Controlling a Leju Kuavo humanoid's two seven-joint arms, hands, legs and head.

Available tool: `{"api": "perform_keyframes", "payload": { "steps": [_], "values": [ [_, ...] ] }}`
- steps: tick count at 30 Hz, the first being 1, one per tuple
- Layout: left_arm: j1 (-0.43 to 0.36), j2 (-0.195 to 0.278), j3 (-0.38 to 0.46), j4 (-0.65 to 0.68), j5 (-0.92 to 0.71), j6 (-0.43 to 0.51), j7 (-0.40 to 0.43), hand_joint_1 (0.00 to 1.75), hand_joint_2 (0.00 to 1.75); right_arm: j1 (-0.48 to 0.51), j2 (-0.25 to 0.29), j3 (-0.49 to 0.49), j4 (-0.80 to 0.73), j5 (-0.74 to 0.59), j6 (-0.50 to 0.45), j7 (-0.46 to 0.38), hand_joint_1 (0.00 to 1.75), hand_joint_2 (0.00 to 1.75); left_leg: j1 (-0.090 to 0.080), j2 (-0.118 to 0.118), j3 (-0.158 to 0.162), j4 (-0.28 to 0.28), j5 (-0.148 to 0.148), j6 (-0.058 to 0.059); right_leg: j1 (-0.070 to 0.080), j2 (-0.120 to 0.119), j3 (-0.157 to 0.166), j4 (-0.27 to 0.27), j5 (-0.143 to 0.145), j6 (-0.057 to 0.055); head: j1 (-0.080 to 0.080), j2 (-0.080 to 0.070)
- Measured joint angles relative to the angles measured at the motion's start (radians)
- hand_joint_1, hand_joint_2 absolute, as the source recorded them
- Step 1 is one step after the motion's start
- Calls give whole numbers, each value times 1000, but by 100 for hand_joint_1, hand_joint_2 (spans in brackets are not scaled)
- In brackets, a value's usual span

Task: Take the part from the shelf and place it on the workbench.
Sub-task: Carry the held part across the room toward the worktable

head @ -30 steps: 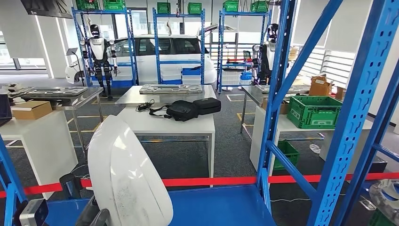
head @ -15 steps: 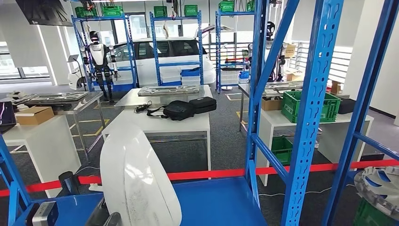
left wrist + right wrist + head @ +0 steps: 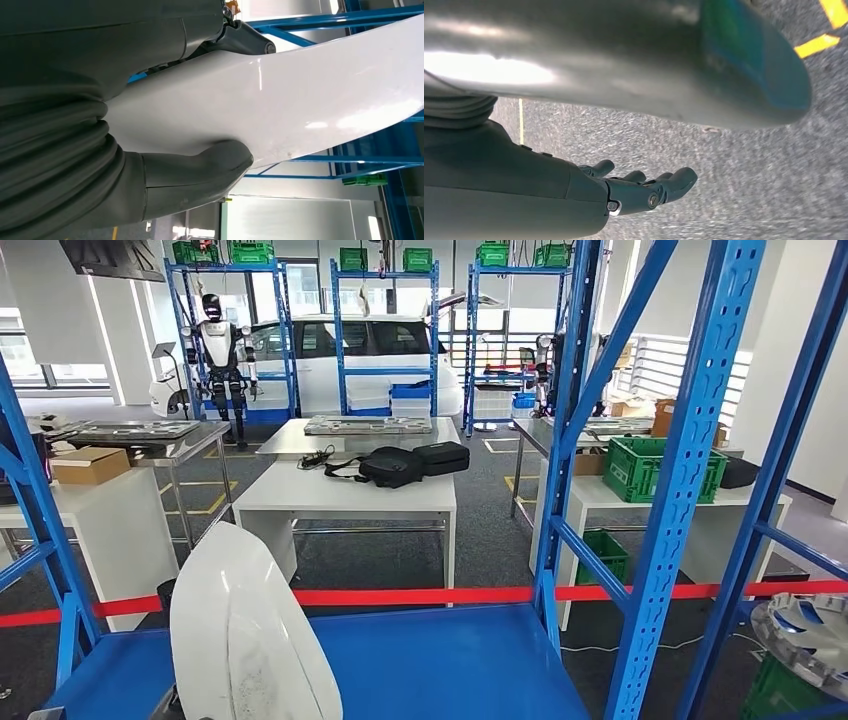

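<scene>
- Your left hand (image 3: 125,150) grips the glossy white curved body panel (image 3: 300,100): the thick grey thumb presses one face and the darker fingers (image 3: 245,42) clamp the opposite face, so the part is pinched between them.
- Outward from those fingers, the same panel rises upright and slightly tilted in front of the blue shelf deck (image 3: 450,670). Whether its lower edge touches the deck I cannot tell, as it is cut off at the frame edge.
- Your right hand (image 3: 644,187) holds nothing. Its fingers are loosely extended and a little apart, hanging over grey speckled floor with yellow line markings.
- Progress, as I judge it: the grasp is made, and the part is held in front of the rack, though whether it is clear of the shelf I cannot tell. You are backing away from the rack; the rest of the move and the placing are left to do.
- Beyond the panel, a red barrier tape (image 3: 420,595) stretches across the far side of the bay.
- Past the tape stands a white rectangular workbench (image 3: 340,495) with black bags (image 3: 400,465) at its far end (the near half looks bare, a likely landing spot, though I cannot say which bench is meant).
- Off to the right-hand side lies a silver wheel cover (image 3: 810,630) at the rack's edge, and green plastic crates (image 3: 655,470) sit on another table.
- The room is a workshop hall: more blue racks, a white car (image 3: 340,360) and another humanoid robot (image 3: 220,350) well away at the back.
</scene>
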Motion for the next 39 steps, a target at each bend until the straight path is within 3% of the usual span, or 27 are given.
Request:
{"api": "perform_keyframes", "payload": {
  "steps": [1,3,4,5,7,8,10,12,13,14,15,17,19,20,22,23,25,27,28,29,30,32,34,35,36,38,39],
  "values": [
    [-6,-6,0,2,-4,0,1,175,175,-1,-2,0,0,-6,-1,5,0,0,0,0,-15,7,7,-2,0,0,45,-57,26,-2,0,0],
    [-24,-20,-1,7,-7,4,3,175,175,-5,-6,-1,0,-13,-3,16,0,0,-1,-1,-38,18,21,-11,4,0,132,-187,40,-10,0,0],
    [-33,-24,-2,10,-7,6,5,175,175,-6,-6,-1,0,-15,-3,18,0,0,-1,-1,-43,21,27,-17,6,0,153,-226,35,-15,0,0],
    [-42,-28,-2,13,-6,7,7,175,175,-6,-6,-1,0,-16,-4,19,0,0,-2,-1,-45,21,34,-24,9,1,157,-242,30,-22,-1,0],
    [-54,-34,-4,18,-3,9,9,175,175,-4,-6,-1,0,-18,-3,16,0,0,0,0,-46,17,46,-37,8,1,145,-246,47,-36,-2,0],
    [-57,-35,-4,20,-2,9,9,175,175,-4,-6,-2,0,-19,-2,11,0,0,0,-1,-52,21,37,-43,7,0,138,-248,58,-44,-2,0],
    [-61,-35,-5,21,-1,9,11,175,175,-3,-5,-3,0,-20,1,0,0,0,3,-2,-74,82,-36,-51,3,-3,117,-254,83,-56,-4,0],
    [-63,-35,-6,21,-1,8,12,175,175,-2,-6,-3,0,-18,5,-5,0,0,6,-2,-101,205,-131,-59,3,-5,92,-254,104,-59,-6,0],
    [-63,-35,-6,21,-1,8,12,175,175,-2,-6,-3,0,-17,6,-4,0,0,8,-2,-105,259,-152,-62,3,-5,79,-253,115,-58,-6,0],
    [-62,-35,-7,21,-1,8,12,175,175,-2,-6,-3,0,-16,7,-3,0,0,9,-2,-99,289,-150,-64,3,-6,65,-251,126,-56,-6,0],
    [-62,-35,-8,21,0,8,12,175,175,-2,-6,-3,0,-16,7,-3,0,0,11,-2,-76,285,-130,-65,3,-6,52,-249,136,-54,-7,0],
    [-62,-35,-10,18,0,7,13,175,175,-2,-6,-3,0,-17,6,-6,0,0,15,-2,20,178,-94,-64,2,-6,27,-245,155,-45,-8,0],
    [-62,-36,-12,12,0,6,12,175,175,-3,-6,-3,-1,-18,4,-9,0,0,13,-5,116,44,-104,-57,4,-5,15,-242,171,-33,-8,0],
    [-62,-36,-12,10,0,4,12,175,175,-3,-6,-4,-1,-18,4,-9,0,0,10,-6,137,8,-114,-51,5,-4,13,-243,180,-27,-8,0],
    [-62,-36,-13,9,1,3,12,175,175,-2,-6,-4,-1,-18,4,-9,0,0,5,-6,130,-6,-106,-31,2,-4,10,-249,196,-13,-7,0],
    [-62,-37,-13,9,1,3,12,175,175,0,-6,-5,-1,-19,4,-8,0,0,4,-4,122,-7,-97,-20,0,-3,4,-245,189,-7,-7,0],
    [-62,-39,-13,8,1,3,12,175,175,3,-5,-6,0,-19,3,-11,0,0,5,0,100,-9,-75,0,-3,-3,-20,-189,120,2,-5,0],
    [-62,-39,-13,8,0,6,10,175,175,3,-3,-7,0,-19,1,-17,0,0,2,1,72,-7,-50,9,-2,-3,-53,-69,18,4,-4,0],
    [-61,-39,-13,7,-1,10,9,175,175,2,-3,-7,0,-19,0,-19,0,0,-1,1,56,-6,-38,11,-1,-3,-63,-10,-8,3,-3,0],
    [-61,-40,-13,7,-1,17,8,175,175,2,-4,-8,0,-18,-1,-18,0,0,-3,1,38,-3,-25,11,1,-2,-61,28,-9,1,-2,0],
    [-61,-40,-13,7,-1,24,8,175,175,1,-4,-9,0,-18,-1,-15,0,0,-5,1,21,0,-15,11,3,-2,-44,36,10,-2,-2,0],
    [-61,-39,-13,5,-1,39,7,175,175,0,-4,-10,-1,-18,1,-6,0,0,-6,1,-8,9,3,7,10,-2,37,-45,63,-12,-1,0],
    [-61,-38,-13,0,0,49,4,175,175,-2,-5,-11,-1,-18,7,-3,0,0,-8,1,-26,17,17,0,18,-2,139,-186,57,-24,-1,0],
    [-61,-36,-13,-2,1,52,2,175,175,-3,-5,-13,-1,-19,9,-1,0,0,-8,2,-30,18,25,-6,21,-2,167,-234,45,-29,-1,0],
    [-60,-33,-13,-4,3,55,-2,175,175,-4,-5,-15,-1,-20,10,5,0,0,-8,3,-32,17,33,-12,24,-2,179,-262,35,-33,-1,0],
    [-58,-27,-13,-4,13,56,-7,175,175,-3,-5,-20,-1,-24,13,18,0,0,-7,3,-35,14,43,-24,22,-5,167,-270,53,-42,-1,0],
    [-56,-22,-13,-3,19,57,-9,175,175,-3,-5,-21,-1,-27,15,24,0,0,-6,1,-42,24,26,-31,20,-7,160,-274,65,-49,-2,0]
  ]
}}
